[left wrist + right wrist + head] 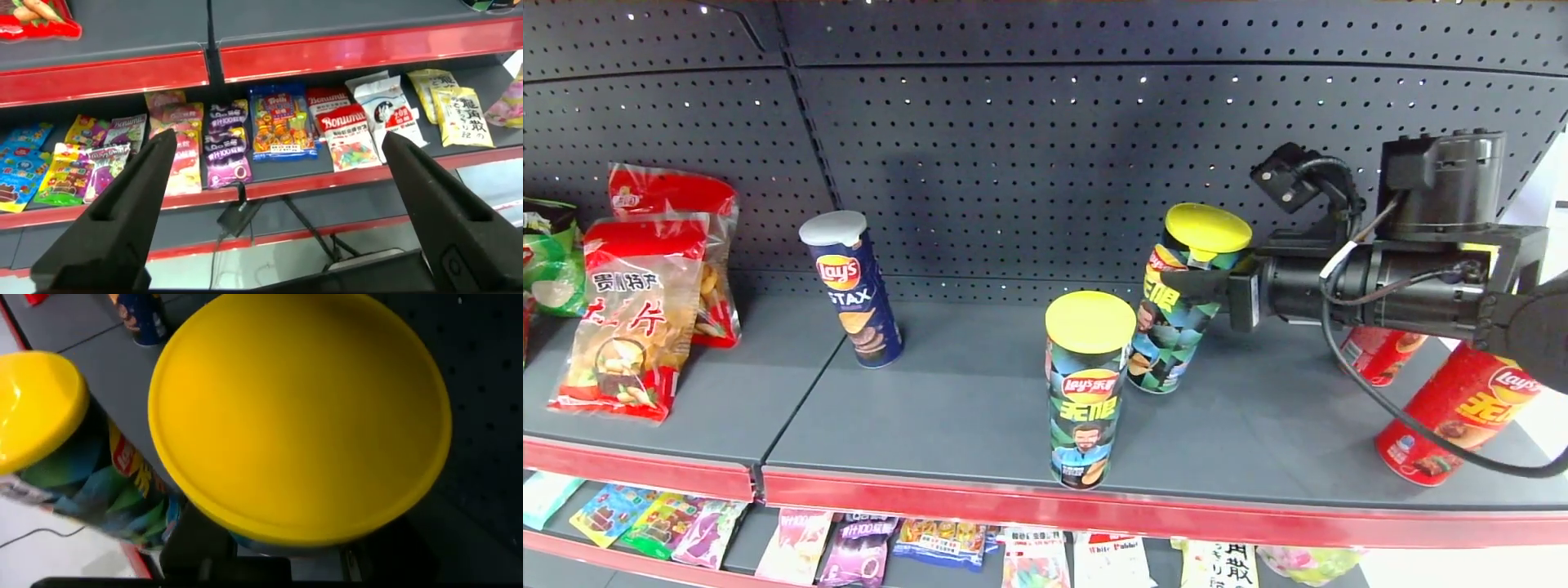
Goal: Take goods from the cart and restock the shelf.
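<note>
A chip can with a yellow lid (1176, 327) leans at the back middle of the grey shelf (964, 408), its base on or just above the board. My right gripper (1191, 286) comes in from the right and is shut on its upper part; the can's lid (302, 416) sits close under the right wrist camera. A matching yellow-lidded can (1086, 392) stands upright near the shelf's front edge, just left of the held one, also seen as the can (49, 433). My left gripper (278, 137) hangs open and empty in front of the lower shelf.
A blue can (854, 286) stands at the back left. Two red cans (1462, 416) lean at the far right under my right arm. Snack bags (637, 318) lean at the left. Candy bags (282, 122) line the lower shelf.
</note>
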Tool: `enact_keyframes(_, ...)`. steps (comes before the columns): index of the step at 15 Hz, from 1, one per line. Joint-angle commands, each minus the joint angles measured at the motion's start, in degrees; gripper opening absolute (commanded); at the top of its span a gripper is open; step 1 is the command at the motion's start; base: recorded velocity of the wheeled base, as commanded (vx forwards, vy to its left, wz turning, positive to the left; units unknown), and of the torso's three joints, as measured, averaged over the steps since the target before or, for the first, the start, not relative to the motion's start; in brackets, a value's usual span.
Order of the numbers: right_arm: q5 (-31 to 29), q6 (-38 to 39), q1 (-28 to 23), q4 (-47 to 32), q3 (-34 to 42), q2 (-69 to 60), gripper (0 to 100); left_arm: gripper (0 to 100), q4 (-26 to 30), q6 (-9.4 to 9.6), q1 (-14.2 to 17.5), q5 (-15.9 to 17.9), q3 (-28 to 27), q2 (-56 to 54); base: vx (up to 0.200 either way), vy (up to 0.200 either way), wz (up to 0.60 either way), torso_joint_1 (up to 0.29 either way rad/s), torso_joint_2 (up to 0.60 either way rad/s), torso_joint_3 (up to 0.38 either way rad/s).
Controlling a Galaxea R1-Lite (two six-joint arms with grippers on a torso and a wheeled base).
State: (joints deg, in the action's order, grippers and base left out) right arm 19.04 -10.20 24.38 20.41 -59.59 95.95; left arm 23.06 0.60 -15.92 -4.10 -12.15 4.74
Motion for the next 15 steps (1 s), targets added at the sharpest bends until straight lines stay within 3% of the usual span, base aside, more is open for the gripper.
enact_keyframes(1, 0.03, 0.01, 1.19, 1.21, -0.44, 3.28, 0, 100, 0.05, 0.02, 0.01, -0.03, 0.11, 0.27, 0.000, 0.000, 0.00, 0.000, 0.00, 0.000)
enact_keyframes(15, -0.58, -0.61, 3.39, 2.18, -5.72, 10.40, 0, 100, 0.05, 0.02, 0.01, -0.03, 0.11, 0.27, 0.000, 0.000, 0.00, 0.000, 0.00, 0.000)
